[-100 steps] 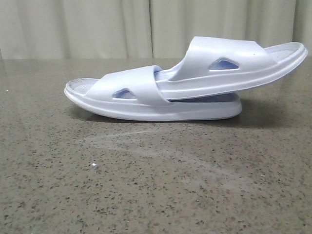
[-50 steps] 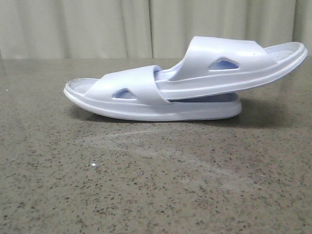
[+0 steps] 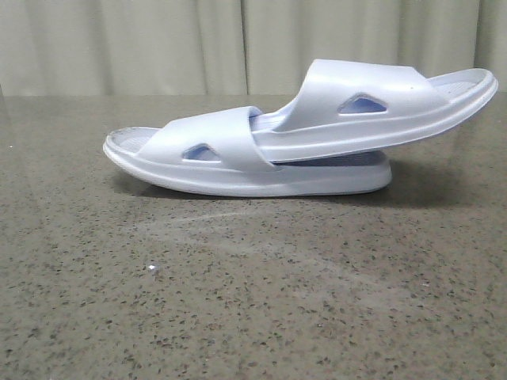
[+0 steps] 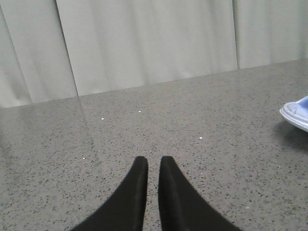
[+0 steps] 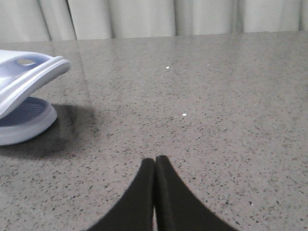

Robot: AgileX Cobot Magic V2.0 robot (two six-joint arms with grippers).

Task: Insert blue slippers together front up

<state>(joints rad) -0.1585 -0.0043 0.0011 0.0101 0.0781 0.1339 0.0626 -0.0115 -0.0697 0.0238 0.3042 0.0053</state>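
Slippers (image 3: pixel 301 134) sit nested toward the far edge of the desk (image 3: pixel 253 301): the upper slipper (image 3: pixel 372 107) has its heel tucked under the strap of the lower slipper (image 3: pixel 238 162), toe tilted up to the right. Straps face up. The job looks about done, so the sound move is to leave the pair alone and keep both arms well apart from it. The left gripper (image 4: pixel 153 166) has fingers nearly together, empty; the right gripper (image 5: pixel 155 166) has fingers pressed together, empty.

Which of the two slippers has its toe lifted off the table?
The upper slipper: its heel is tucked under the strap of the lower slipper, which lies flat on the table.
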